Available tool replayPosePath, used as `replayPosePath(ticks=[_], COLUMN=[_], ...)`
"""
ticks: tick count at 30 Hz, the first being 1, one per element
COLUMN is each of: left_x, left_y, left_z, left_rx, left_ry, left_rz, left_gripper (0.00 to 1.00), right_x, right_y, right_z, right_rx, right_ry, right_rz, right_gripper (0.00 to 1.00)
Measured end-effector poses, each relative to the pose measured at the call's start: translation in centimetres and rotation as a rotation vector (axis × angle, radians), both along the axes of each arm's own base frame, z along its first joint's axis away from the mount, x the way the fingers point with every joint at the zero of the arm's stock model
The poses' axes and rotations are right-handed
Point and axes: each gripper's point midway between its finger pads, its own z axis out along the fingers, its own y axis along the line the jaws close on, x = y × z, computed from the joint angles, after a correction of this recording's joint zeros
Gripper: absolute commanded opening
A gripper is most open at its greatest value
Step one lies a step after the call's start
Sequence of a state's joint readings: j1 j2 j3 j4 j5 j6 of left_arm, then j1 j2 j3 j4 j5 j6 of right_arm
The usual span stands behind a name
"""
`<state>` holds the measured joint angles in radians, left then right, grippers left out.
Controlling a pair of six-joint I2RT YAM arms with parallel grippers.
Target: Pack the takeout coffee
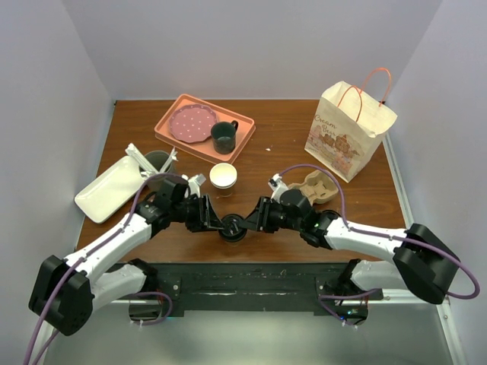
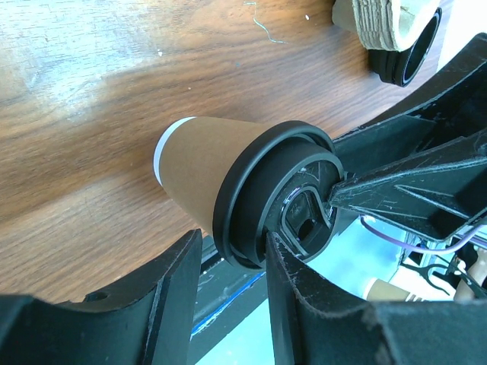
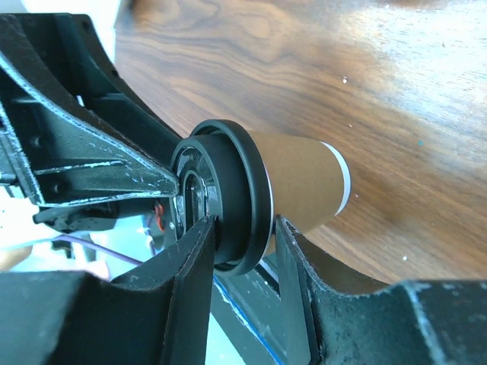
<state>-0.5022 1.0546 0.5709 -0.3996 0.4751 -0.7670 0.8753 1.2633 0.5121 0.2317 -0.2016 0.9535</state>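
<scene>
The takeout coffee [image 1: 233, 226], a tan-brown paper cup with a black lid, stands upright near the table's front edge between both arms. In the left wrist view the takeout coffee [image 2: 202, 167] sits with its lid rim between the fingers of my left gripper [image 2: 234, 240]. One finger rests on the lid top and the other is under the rim, so this gripper [image 1: 219, 223] is closed on the cup. My right gripper [image 3: 243, 225] pinches the same lid edge of the cup [image 3: 297, 179] from the other side, one finger on top and one under the rim. It reaches in from the right [image 1: 251, 220].
A paper bag [image 1: 346, 133] with red handles stands at the back right, with a cardboard cup carrier [image 1: 316, 186] lying in front of it. A pink tray [image 1: 171, 135] holds a plate and a green mug [image 1: 223, 137]. An open paper cup [image 1: 223, 175] and a white tray [image 1: 114, 186] sit to the left.
</scene>
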Motion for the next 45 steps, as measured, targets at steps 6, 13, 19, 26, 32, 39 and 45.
replayPosePath(ticks=[6,13,19,26,32,39,45], left_x=[0.0,0.0,0.0,0.1,0.1,0.1,0.1], left_y=[-0.1,-0.1,-0.1,-0.3,-0.4,-0.4,-0.4], left_z=[-0.1,-0.1,-0.1,-0.2,-0.2,-0.2,-0.2], left_rx=[0.000,0.001,0.001,-0.002,-0.001,0.001,0.003], left_ry=[0.009,0.011,0.012,0.008,0.014,0.021,0.024], left_rz=[-0.004,-0.003,-0.003,-0.008,-0.010,-0.012,-0.012], left_gripper=[0.43,0.43,0.43,0.43,0.43,0.43,0.43], right_x=[0.2,0.2,0.3,0.1,-0.7,-1.2,-1.6], right_y=[0.1,0.1,0.2,-1.8,-3.3,-3.1,-2.9], right_z=[-0.4,-0.5,0.6,1.2,-0.6,-2.2,-2.1], right_rx=[0.073,0.138,0.130,0.002,-0.095,-0.126,-0.119], right_ry=[-0.011,-0.022,-0.027,-0.029,0.006,0.048,0.057], right_rz=[-0.026,-0.046,-0.046,-0.061,-0.051,-0.016,0.013], right_gripper=[0.33,0.31,0.43,0.49,0.45,0.43,0.40])
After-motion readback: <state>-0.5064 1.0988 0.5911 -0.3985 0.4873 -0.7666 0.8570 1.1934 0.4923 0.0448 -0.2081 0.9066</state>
